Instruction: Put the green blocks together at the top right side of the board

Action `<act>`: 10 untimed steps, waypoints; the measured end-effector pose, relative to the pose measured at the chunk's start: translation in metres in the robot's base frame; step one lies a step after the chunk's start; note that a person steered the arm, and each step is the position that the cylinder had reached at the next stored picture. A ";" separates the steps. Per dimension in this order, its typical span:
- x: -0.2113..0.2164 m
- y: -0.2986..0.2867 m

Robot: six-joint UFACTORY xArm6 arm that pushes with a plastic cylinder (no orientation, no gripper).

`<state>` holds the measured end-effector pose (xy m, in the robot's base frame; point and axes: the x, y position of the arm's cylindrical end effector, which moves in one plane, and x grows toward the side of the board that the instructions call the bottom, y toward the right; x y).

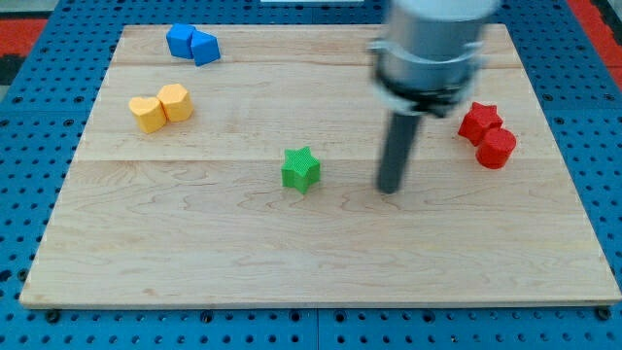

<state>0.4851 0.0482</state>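
A green star block (301, 169) lies near the middle of the wooden board (194, 253). It is the only green block that shows; the arm's body may hide part of the view's top right. My tip (390, 189) is moving low at the board to the star's right, a clear gap away, not touching it. The rod rises to the grey arm body (428, 49) at the view's top.
A red star (479, 121) and a red round block (497, 148) touch at the view's right. Two yellow blocks (161, 107) sit together at the left. Two blue blocks (192, 44) sit together at the top left.
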 end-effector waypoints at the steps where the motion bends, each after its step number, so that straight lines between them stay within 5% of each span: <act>1: -0.001 -0.059; 2: 0.007 -0.051; 3: -0.026 -0.102; 6: -0.163 -0.108; 8: -0.168 -0.185; 10: -0.223 -0.018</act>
<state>0.2626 0.0301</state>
